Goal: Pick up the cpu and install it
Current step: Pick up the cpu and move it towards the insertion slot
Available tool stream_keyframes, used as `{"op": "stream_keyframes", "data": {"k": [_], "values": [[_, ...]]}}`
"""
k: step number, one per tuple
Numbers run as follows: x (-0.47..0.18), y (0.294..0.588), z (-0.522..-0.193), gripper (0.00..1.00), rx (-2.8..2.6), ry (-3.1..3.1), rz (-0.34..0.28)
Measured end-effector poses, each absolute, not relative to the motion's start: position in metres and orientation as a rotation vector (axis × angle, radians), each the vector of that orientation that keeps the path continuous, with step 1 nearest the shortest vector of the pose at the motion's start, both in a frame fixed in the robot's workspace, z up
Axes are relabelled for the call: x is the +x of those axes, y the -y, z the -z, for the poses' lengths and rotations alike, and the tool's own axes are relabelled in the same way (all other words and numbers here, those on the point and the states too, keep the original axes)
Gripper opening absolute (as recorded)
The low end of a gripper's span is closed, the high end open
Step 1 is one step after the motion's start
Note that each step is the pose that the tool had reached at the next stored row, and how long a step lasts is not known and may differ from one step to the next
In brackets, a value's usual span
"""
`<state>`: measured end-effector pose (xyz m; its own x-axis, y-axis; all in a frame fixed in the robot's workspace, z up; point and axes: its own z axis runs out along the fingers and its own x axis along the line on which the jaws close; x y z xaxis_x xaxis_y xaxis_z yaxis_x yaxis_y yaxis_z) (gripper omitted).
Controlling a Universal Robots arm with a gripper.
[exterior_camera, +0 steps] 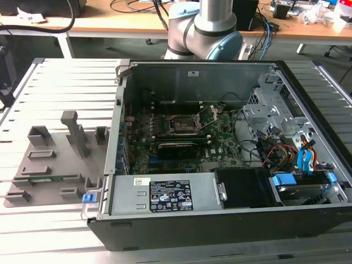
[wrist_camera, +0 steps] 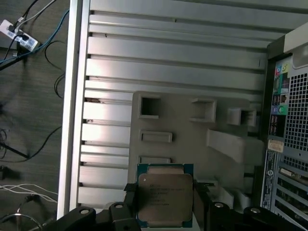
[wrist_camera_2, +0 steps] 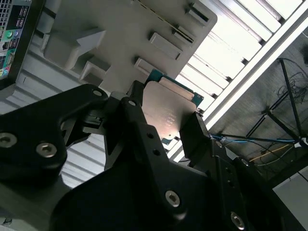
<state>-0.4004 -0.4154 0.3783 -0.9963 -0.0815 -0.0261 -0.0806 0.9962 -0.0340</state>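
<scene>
On the exterior view's left I see the grey fixture (exterior_camera: 60, 169) on the bench (exterior_camera: 66, 82), with the open case (exterior_camera: 220, 228) to its right. In both wrist views my claw (wrist_camera: 165, 204) (wrist_camera_2: 166, 122) is clenched on the cpu (wrist_camera: 165, 192) (wrist_camera_2: 168, 110), gripping two opposite edges and holding it above the fixture.

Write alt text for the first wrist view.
The cpu, silvery top showing, sits clamped between the black fingers of the gripper above a grey fixture plate on a slatted metal table; a computer case stands alongside.

both wrist views close on cpu (wrist_camera: 165, 199) (wrist_camera_2: 168, 113)
</scene>
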Motion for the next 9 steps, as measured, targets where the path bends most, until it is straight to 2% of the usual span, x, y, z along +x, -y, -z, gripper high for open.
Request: {"op": "stream_keyframes", "data": {"k": [9], "values": [[-0.400, 0.415, -0.399, 0.55, -0.126, -3.111, 0.051]]}}
